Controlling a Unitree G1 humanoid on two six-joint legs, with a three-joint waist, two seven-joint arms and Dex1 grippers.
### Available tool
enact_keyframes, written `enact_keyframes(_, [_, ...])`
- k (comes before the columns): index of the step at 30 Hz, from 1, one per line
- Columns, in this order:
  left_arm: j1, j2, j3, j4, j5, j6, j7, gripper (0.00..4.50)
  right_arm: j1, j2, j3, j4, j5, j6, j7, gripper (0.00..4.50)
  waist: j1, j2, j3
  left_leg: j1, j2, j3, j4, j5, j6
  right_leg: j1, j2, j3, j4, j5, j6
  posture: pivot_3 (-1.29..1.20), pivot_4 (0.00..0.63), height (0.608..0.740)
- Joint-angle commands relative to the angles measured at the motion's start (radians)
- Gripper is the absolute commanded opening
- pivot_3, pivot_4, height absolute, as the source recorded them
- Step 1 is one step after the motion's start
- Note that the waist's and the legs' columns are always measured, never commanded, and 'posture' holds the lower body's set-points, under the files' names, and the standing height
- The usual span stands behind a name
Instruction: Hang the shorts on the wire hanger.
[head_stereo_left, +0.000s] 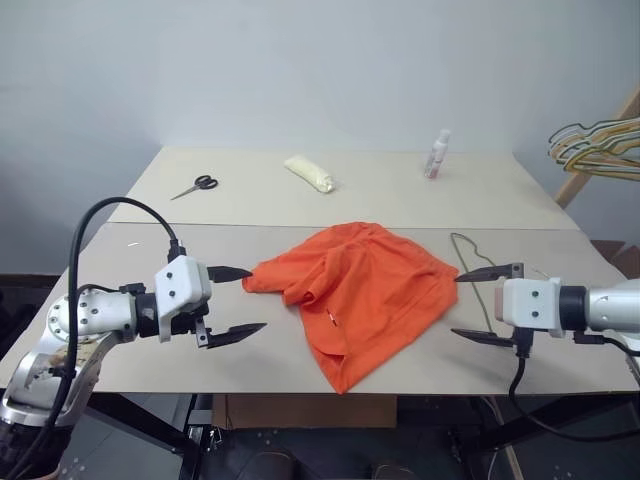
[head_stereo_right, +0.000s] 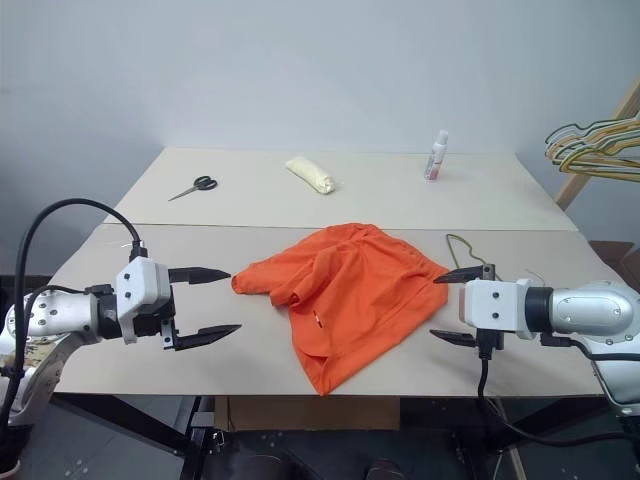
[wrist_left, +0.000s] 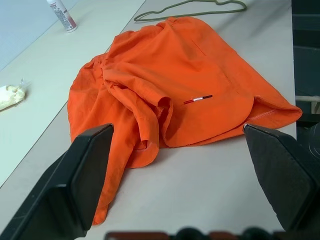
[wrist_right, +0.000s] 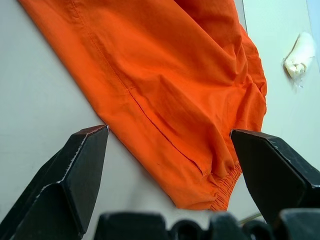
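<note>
- Orange fabric shorts (head_stereo_left: 365, 290) lie crumpled in the middle of the near half of the pale beige worktop (head_stereo_left: 250, 200), one end reaching toward the near edge.
- Thin olive-grey wire hanger (head_stereo_left: 470, 252) lies flat on the worktop just right of the shorts, clear of their far right edge.
- Left claw (head_stereo_left: 236, 302) hovers just left of the shorts, its two black fingers spread wide and holding nothing.
- Right claw (head_stereo_left: 485, 304) hovers at the shorts' right edge, fingers likewise spread wide and empty.
- On the far half lie black-handled scissors (head_stereo_left: 195, 186) at the left, a pale yellow pouch (head_stereo_left: 310, 173) in the middle and a small white bottle (head_stereo_left: 436, 154) to the right.
- A bunch of coloured wire hangers (head_stereo_left: 597, 147) hangs at the far right.
</note>
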Motion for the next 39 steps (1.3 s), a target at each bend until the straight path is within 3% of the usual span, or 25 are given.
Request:
enact_keyframes(1, [-0.027,-0.001,0.009,-0.003,-0.013,-0.005,0.000,4.50,-0.010,-0.019,-0.033,-0.018,0.013,-0.011,0.002,4.47,0.000,0.000,0.000,0.000,0.000,0.000,0.000,0.000,0.000,0.000,0.000,0.000,0.000,0.000,0.000,0.18,0.000,0.740])
enact_keyframes(17, [-0.078,-0.045,-0.067,-0.011,0.011,0.010,0.031,4.50,-0.023,-0.007,-0.019,-0.024,-0.010,0.005,-0.028,4.47,-0.001,0.000,0.000,0.000,-0.001,-0.001,0.001,0.000,0.000,0.001,0.000,-0.001,0.000,0.000,0.000,0.15,0.000,0.740])
enact_keyframes(26, [-0.109,-0.069,-0.213,0.015,-0.033,0.014,-0.121,4.50,0.086,0.017,-0.046,-0.101,-0.041,0.033,-0.109,4.47,-0.017,0.001,-0.001,-0.001,-0.001,-0.002,0.002,0.000,0.000,0.001,0.000,-0.001,0.000,0.000,0.000,0.10,0.000,0.740])
enact_keyframes(33, [-0.191,-0.198,-0.449,0.100,0.122,-0.105,-0.176,4.50,0.112,0.045,-0.044,-0.147,-0.058,0.063,-0.162,4.47,-0.038,0.002,-0.001,0.000,-0.003,-0.001,0.004,0.000,0.000,0.003,0.001,-0.002,0.000,0.000,0.000,0.06,0.000,0.740])
enact_keyframes(39, [-0.253,-0.236,-0.584,0.201,0.284,-0.234,-0.209,4.50,0.149,0.050,-0.058,-0.184,-0.066,0.085,-0.184,4.47,-0.062,0.002,-0.002,0.000,-0.005,-0.002,0.004,0.000,0.000,0.003,0.001,-0.001,0.001,0.000,0.000,0.03,0.000,0.740])
